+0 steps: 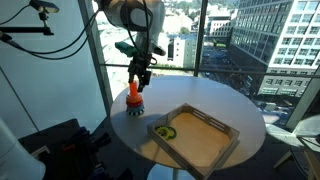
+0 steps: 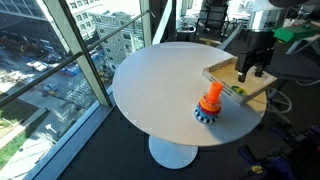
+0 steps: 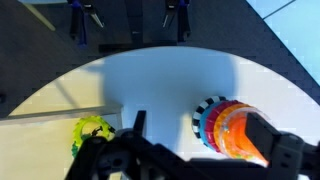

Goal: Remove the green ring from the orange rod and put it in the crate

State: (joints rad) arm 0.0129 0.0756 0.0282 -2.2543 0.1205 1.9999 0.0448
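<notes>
The orange rod stands upright on the round white table, with red and bluish rings and a black-and-white base round its lower part; it also shows in an exterior view and in the wrist view. The green ring lies inside the crate, in the corner nearest the rod; it shows in the wrist view too. The crate also shows in an exterior view. My gripper hangs above the table between the rod and the crate. It is open and empty, with the rod by one finger.
The round white table stands next to tall windows. The crate takes up one side of the table and slightly overhangs its edge. Dark equipment and cables sit on the floor near the table.
</notes>
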